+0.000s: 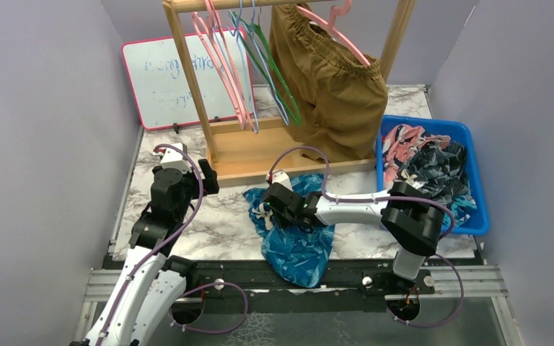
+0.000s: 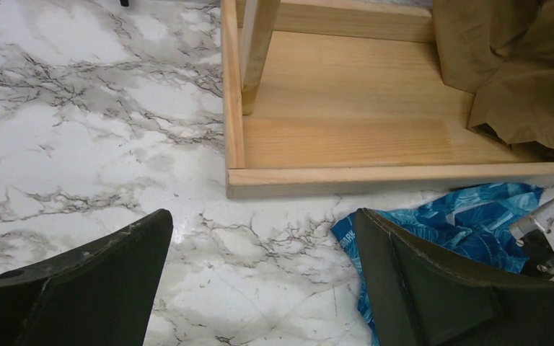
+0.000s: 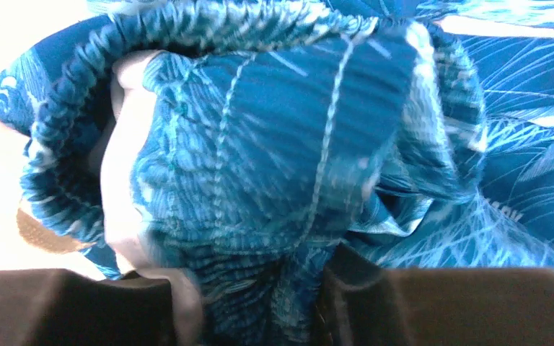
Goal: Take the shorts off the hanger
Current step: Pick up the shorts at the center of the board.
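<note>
Plain orange-brown shorts (image 1: 339,79) hang on a pink hanger (image 1: 332,29) at the right end of the wooden rack; their hem (image 2: 519,72) rests on the rack's base. Teal-blue patterned shorts (image 1: 296,238) lie crumpled on the marble table before the rack. My right gripper (image 1: 263,209) is down on their left edge. In the right wrist view the elastic waistband (image 3: 288,130) is bunched between the fingers of the right gripper (image 3: 249,288), filling the gap. My left gripper (image 1: 205,176) hovers open over bare marble (image 2: 262,231), left of the teal-blue shorts (image 2: 469,223).
Several empty pink, blue and green hangers (image 1: 238,65) hang on the rack's left half. The rack's wooden base (image 2: 346,137) lies just beyond the left gripper. A blue bin (image 1: 480,209) at the right holds more shorts. A whiteboard (image 1: 166,79) leans at the back left.
</note>
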`<action>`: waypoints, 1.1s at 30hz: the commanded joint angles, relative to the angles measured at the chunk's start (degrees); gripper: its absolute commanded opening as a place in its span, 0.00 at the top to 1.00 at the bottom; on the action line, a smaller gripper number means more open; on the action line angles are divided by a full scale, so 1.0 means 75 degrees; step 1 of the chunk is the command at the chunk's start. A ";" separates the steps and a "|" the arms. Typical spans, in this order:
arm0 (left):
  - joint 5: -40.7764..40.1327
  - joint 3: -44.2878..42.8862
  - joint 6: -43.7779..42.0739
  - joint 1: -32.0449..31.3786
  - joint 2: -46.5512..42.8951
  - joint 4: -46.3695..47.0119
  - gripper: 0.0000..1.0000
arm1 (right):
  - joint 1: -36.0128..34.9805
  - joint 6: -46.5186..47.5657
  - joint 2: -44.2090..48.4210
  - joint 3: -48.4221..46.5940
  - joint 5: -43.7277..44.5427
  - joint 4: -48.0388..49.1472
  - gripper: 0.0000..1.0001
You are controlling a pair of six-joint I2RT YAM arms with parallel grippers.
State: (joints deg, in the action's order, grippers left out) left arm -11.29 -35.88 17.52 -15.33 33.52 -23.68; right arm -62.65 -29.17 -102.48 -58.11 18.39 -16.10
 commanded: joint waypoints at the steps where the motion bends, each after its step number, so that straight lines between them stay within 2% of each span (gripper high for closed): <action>1: 0.0215 0.0025 -0.0028 0.0055 0.0052 0.0089 0.01 | -0.0066 -0.0079 -0.0323 0.1005 0.0520 -0.0881 0.76; 2: 0.0223 0.0026 -0.0027 0.0054 0.0070 0.0092 0.01 | -0.0071 -0.0054 -0.0080 0.1070 0.0560 -0.0760 0.90; 3: 0.0230 0.0026 -0.0027 0.0063 0.0083 0.0095 0.01 | -0.0072 -0.0055 0.0177 0.1165 0.0598 -0.0624 0.98; 7: 0.0248 0.0020 -0.0037 0.0070 0.0101 0.0092 0.01 | -0.0070 -0.0171 0.1508 0.1614 0.0591 0.0149 0.99; 12: 0.0251 0.0026 -0.0045 0.0070 0.0087 0.0098 0.01 | -0.0072 -0.0204 0.3988 0.2513 0.0646 0.1084 0.99; 16: 0.0281 0.0026 -0.0039 0.0082 0.0088 0.0097 0.01 | -0.0072 -0.0223 0.5948 0.2874 0.1258 0.1006 0.99; 20: 0.0304 0.0026 -0.0033 0.0076 0.0061 0.0092 0.01 | -0.0066 -0.0092 0.7435 0.2655 0.2124 0.0396 0.99; 24: 0.0316 0.0026 -0.0027 0.0086 0.0053 0.0107 0.01 | -0.0072 0.0058 0.8046 0.1872 0.2856 -0.0681 0.99; 29: 0.0333 0.0026 -0.0027 0.0091 0.0034 0.0107 0.01 | -0.0071 -0.0154 0.8099 0.0828 0.4372 -0.2268 0.99; 33: 0.0321 0.0027 -0.0033 0.0090 0.0010 0.0105 0.01 | -0.0071 0.0034 0.8075 0.0187 0.5633 -0.2910 0.99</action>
State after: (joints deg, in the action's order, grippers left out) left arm -9.91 -35.88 17.50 -15.05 34.39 -23.66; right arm -63.29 -29.82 -42.35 -51.68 46.35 -30.33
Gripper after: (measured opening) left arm 0.989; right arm 0.110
